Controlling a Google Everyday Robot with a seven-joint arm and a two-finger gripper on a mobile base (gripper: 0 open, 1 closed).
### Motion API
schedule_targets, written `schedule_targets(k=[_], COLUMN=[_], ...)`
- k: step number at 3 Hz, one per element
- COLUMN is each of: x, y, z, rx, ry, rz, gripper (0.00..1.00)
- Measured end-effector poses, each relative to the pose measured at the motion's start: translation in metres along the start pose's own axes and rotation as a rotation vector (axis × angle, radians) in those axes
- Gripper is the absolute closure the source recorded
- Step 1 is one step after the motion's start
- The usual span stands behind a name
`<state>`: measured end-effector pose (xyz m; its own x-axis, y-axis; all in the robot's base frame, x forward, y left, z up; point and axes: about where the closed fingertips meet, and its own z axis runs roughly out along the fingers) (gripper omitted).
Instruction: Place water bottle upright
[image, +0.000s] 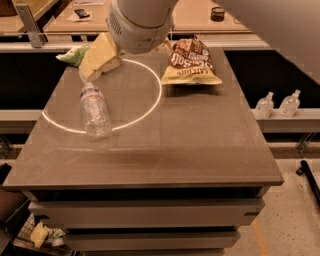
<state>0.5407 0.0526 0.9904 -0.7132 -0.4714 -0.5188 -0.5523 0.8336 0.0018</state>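
The water bottle (95, 111) is clear crinkly plastic with a white cap and a pale label band near its neck. It lies on its side on the left part of the brown table (200, 145), cap pointing away from me, across a white circle marked on the top. My gripper (91, 71), cream-yellow, hangs from the big white arm (142, 22) that comes in from the top right. It is above the table just beyond the bottle's cap, not touching the bottle.
A brown and yellow chip bag (190, 62) lies at the table's back right. A green bag (74, 54) lies at the back left, partly behind the gripper. Two small clear bottles (277, 104) with nozzle tops stand on a shelf to the right.
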Motion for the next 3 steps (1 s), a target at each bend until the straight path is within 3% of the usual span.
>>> schedule_targets(k=[1,3], x=[-0.01,-0.033], y=[0.009,0.024], z=[0.026,0.076], rx=[0.029,0.082], ry=[0.054,0.167], rz=[0.051,0.08], gripper=[0.0,0.0])
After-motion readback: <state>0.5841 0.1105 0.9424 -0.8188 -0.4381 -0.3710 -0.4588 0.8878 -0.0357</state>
